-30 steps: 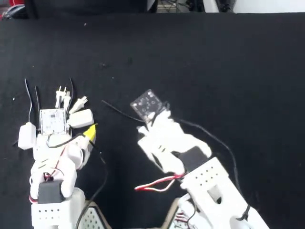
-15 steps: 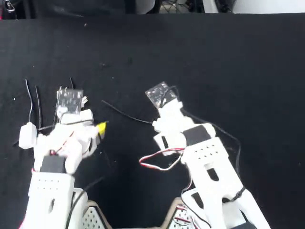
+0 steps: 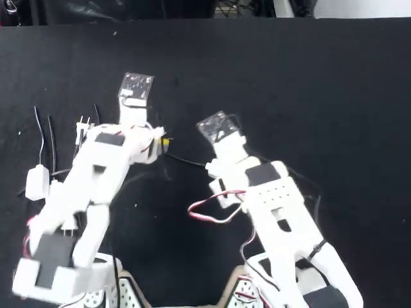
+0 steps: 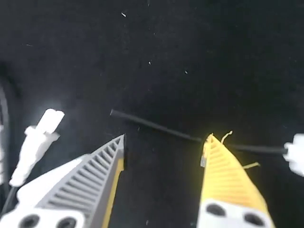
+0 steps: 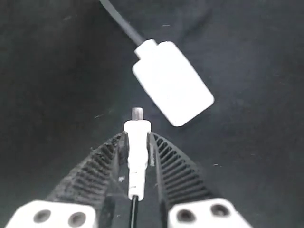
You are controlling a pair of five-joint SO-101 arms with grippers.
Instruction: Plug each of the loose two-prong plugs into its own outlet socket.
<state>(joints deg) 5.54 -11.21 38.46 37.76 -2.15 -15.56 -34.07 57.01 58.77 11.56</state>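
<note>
In the right wrist view my right gripper (image 5: 137,137) is shut on a white two-prong plug (image 5: 137,149), prongs pointing at a white outlet socket (image 5: 173,90) lying just ahead, a small gap between them. A black cord (image 5: 118,21) runs from that socket. My left gripper (image 4: 164,142) is open over bare black cloth, with a thin black wire (image 4: 156,126) crossing beyond its fingertips. A loose white plug (image 4: 35,142) lies off to one side of it. In the high view the left arm (image 3: 96,173) stretches out and the right arm (image 3: 270,192) sits mid-table.
Loose white plugs (image 3: 83,126) and black wires (image 3: 42,131) lie at the table's left, with another white socket (image 3: 36,181) near them. A white piece (image 4: 297,154) shows at the left wrist view's edge. Red and white servo leads (image 3: 212,212) loop beside the right arm.
The left arm has swung out from the near left towards the table's middle and far side. The right arm shifted slightly right and turned, still holding its plug.
</note>
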